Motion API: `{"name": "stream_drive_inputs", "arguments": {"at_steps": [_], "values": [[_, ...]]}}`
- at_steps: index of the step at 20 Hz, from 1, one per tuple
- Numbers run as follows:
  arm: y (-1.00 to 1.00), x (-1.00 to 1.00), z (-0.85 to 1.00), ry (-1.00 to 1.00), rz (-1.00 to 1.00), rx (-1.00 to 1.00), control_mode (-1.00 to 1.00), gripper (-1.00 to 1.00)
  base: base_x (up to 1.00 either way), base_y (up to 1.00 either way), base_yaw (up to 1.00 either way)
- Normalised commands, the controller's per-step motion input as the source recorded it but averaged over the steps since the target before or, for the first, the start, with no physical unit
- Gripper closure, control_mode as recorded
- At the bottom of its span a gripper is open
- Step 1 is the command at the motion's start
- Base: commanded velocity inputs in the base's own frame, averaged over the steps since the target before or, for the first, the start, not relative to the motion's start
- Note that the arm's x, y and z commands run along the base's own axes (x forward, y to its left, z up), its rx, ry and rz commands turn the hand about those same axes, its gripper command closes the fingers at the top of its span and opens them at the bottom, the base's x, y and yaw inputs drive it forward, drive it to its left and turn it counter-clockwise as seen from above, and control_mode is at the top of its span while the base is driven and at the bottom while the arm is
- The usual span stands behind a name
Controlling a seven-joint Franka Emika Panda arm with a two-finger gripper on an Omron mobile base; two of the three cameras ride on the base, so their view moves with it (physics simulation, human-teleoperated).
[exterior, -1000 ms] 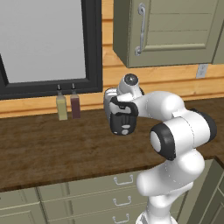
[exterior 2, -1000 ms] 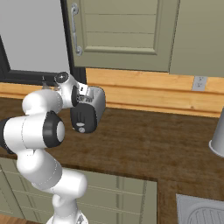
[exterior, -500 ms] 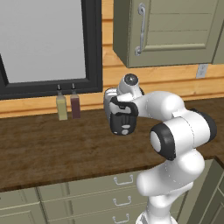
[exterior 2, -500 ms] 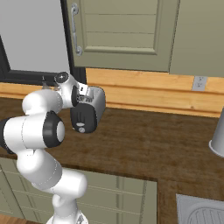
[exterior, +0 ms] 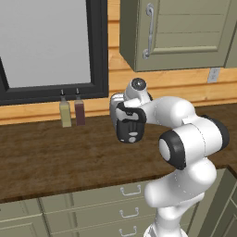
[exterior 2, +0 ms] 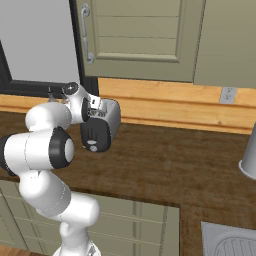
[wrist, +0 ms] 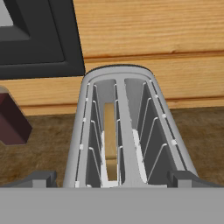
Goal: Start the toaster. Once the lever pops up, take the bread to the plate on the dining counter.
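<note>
The claw (wrist: pixel 112 181) hangs released right above the toaster (wrist: pixel 127 131), the bread (wrist: pixel 110 140) sunk in the slot just ahead. Starting it seems the step; next, reach the lever.

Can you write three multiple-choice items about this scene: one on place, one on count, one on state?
1. Where is the bread?
A. on a plate
B. in the left slot of the toaster
C. on the counter

2. How many bottles stand below the window?
A. two
B. one
C. four

3. How is the claw?
A. shut on the bread
B. shut on a bottle
C. open

Answers:
1 B, the hand view shows the slice down in that slot.
2 A, one pale and one dark.
3 C, its tips stand apart either side of the toaster.
</note>
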Motion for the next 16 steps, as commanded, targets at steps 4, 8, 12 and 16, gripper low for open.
{"name": "stream_drive_inputs", "arguments": {"at_steps": [4, 8, 12, 16], "values": [[0.0, 0.0, 0.0, 0.0, 0.0, 0.0, -1.0, -1.0, 0.0, 0.0, 0.0], [0.0, 0.0, 0.0, 0.0, 0.0, 0.0, -1.0, -1.0, 0.0, 0.0, 0.0], [0.0, 0.0, 0.0, 0.0, 0.0, 0.0, -1.0, -1.0, 0.0, 0.0, 0.0], [0.0, 0.0, 0.0, 0.0, 0.0, 0.0, -1.0, -1.0, 0.0, 0.0, 0.0]]}}
